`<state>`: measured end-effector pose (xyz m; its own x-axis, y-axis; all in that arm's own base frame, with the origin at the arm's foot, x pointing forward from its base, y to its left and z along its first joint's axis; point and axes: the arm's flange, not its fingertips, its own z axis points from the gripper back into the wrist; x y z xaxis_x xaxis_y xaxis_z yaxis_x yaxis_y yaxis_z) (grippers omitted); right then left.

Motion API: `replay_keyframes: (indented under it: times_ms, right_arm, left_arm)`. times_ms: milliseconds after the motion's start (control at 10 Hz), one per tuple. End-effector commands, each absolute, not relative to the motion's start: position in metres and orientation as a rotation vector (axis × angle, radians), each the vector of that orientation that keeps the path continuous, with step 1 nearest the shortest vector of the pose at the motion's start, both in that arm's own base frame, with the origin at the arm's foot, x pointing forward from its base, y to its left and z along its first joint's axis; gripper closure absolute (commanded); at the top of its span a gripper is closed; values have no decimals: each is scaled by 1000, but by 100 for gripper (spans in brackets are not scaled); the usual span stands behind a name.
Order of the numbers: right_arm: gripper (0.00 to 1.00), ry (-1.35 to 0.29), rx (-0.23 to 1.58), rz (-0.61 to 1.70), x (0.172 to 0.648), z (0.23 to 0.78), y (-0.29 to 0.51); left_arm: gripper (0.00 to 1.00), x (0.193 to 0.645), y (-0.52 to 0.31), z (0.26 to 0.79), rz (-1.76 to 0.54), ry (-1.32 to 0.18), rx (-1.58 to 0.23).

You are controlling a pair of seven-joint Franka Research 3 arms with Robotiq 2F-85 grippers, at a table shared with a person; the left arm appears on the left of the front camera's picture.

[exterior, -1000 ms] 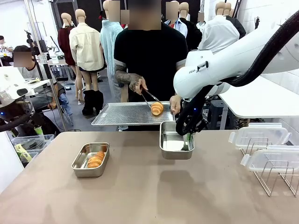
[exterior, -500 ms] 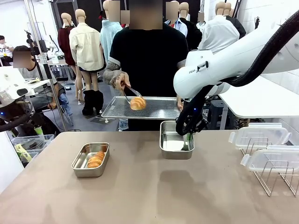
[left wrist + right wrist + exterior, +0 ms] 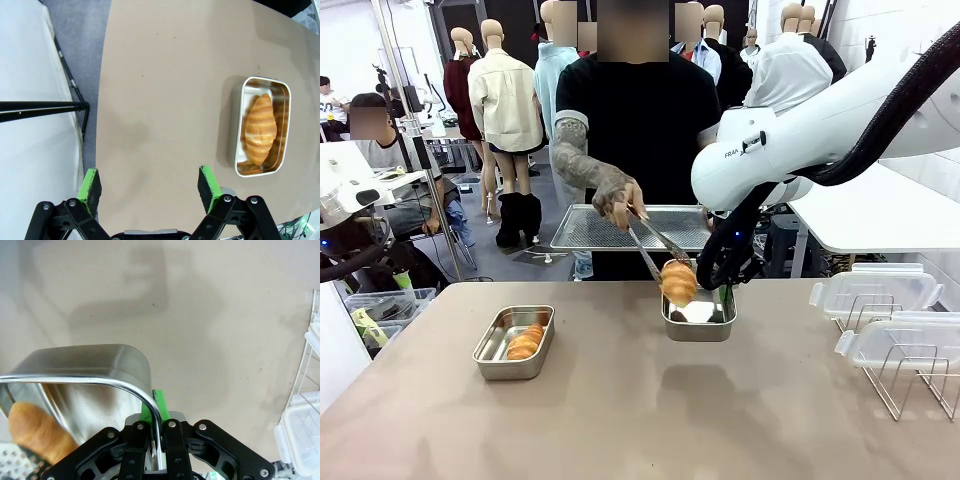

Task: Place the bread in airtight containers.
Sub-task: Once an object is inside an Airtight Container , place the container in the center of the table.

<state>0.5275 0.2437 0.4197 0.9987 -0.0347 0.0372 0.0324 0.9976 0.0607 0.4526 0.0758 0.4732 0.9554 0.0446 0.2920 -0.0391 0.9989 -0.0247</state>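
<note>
One steel container (image 3: 490, 355) sits on the table's left with a golden roll of bread (image 3: 525, 341) in it. The left wrist view looks down on this container (image 3: 240, 125) and its roll (image 3: 260, 129), with my left gripper (image 3: 150, 184) open high above bare tabletop beside them. My right gripper (image 3: 723, 296) is shut on the right rim of the second container (image 3: 698, 328), held just above the table. A person's tongs (image 3: 650, 245) hold a second roll (image 3: 678, 282) at that container's left edge. The right wrist view shows the rim (image 3: 100, 377) clamped in my right gripper (image 3: 157, 412) and the roll (image 3: 37, 432) still in the tongs at the container's edge.
The person holds a flat perforated tray (image 3: 610, 228) beyond the table's far edge. Two clear lids (image 3: 875, 288) (image 3: 910, 342) rest on a wire rack (image 3: 910, 390) at the right. Bare tabletop lies across the front and middle.
The person lifted the roll off the tray with tongs and brought it down to the container I hold. The tray drifted right. Neither arm moved.
</note>
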Motion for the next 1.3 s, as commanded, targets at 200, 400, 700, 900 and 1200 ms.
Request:
replay_keyframes:
  times_ms: [200, 400, 700, 900, 1200]
  right_arm:
    - [100, -39, 58, -25, 529, 422, 244]
    - [100, -39, 58, -25, 529, 422, 244]
    - [100, -39, 58, -25, 529, 422, 244]
    - [100, -39, 58, -25, 529, 422, 244]
    - [100, -39, 58, -25, 529, 422, 244]
  left_arm:
    - [0, 452, 77, 473, 50, -296, -14]
    - [0, 452, 77, 473, 50, -296, -14]
    - [0, 452, 77, 473, 50, -296, -14]
    - [0, 452, 77, 473, 50, -296, -14]
    - [0, 452, 77, 473, 50, -296, -14]
